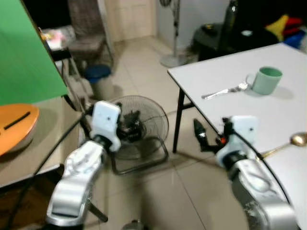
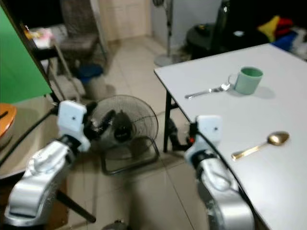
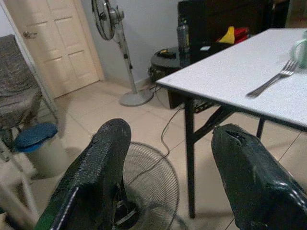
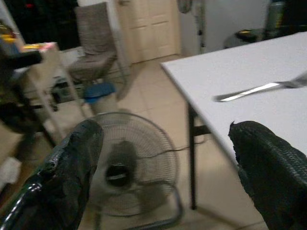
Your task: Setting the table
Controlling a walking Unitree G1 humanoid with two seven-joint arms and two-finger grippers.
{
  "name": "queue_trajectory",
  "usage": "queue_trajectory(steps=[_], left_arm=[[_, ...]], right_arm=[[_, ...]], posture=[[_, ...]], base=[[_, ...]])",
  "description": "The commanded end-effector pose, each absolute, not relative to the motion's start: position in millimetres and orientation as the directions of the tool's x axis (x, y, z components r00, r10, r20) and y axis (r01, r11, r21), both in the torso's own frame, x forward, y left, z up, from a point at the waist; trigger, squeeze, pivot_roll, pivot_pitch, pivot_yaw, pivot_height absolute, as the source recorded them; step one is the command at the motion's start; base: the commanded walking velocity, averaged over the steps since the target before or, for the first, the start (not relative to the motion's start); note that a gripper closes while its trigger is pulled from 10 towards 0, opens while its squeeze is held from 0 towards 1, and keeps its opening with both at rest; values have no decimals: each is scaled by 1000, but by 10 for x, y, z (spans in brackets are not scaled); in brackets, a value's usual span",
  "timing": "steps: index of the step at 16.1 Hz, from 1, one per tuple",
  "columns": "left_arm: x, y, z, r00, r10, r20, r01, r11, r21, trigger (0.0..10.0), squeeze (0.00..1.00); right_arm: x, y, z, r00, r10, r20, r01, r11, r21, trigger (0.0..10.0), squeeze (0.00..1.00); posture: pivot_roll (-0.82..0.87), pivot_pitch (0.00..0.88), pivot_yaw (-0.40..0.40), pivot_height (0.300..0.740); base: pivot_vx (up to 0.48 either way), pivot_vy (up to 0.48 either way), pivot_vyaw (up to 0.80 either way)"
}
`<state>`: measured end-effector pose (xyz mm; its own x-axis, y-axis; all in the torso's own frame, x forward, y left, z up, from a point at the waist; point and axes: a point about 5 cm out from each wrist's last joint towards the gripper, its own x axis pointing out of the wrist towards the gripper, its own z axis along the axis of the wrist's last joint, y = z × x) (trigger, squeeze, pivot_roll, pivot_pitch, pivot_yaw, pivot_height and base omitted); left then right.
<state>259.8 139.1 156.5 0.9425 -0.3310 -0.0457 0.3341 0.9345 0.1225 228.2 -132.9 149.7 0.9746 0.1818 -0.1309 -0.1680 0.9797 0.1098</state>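
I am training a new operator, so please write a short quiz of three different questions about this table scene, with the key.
1. True or false: the fork lies beside the green mug on the white table.
2. Which item lies nearest the table's front edge? A) the mug B) the fork C) the gold spoon
3. Fill in: the left end effector and the right end effector are both ____, holding nothing.

Key: 1 true. 2 C. 3 open; the left hovers over the floor fan and the right beside the table's edge, off the table.
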Motion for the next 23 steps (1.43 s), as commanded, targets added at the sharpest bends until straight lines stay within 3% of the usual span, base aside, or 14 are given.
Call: queue_trajectory(steps=[1, 16, 23], left_arm=[[2603, 1375, 1590, 943, -332, -40, 334, 934, 124, 10000, 0], [2582, 1388, 1618, 946, -321, -34, 323, 938, 123, 10000, 0], [2639, 1428, 1776, 955, -292, 50, 282, 947, 154, 10000, 0]], right_arm=[[2293, -1353, 1546, 979, 170, -110, -158, 982, 104, 10000, 0], [2309, -1274, 1537, 968, 222, -119, -210, 972, 103, 10000, 0], [2354, -1216, 1590, 955, 284, -91, -274, 956, 108, 10000, 0]], posture=[[89, 0, 106, 727], [106, 0, 91, 727], [113, 0, 91, 727]], base=[[0, 341, 0], [0, 338, 0], [0, 0, 779]])
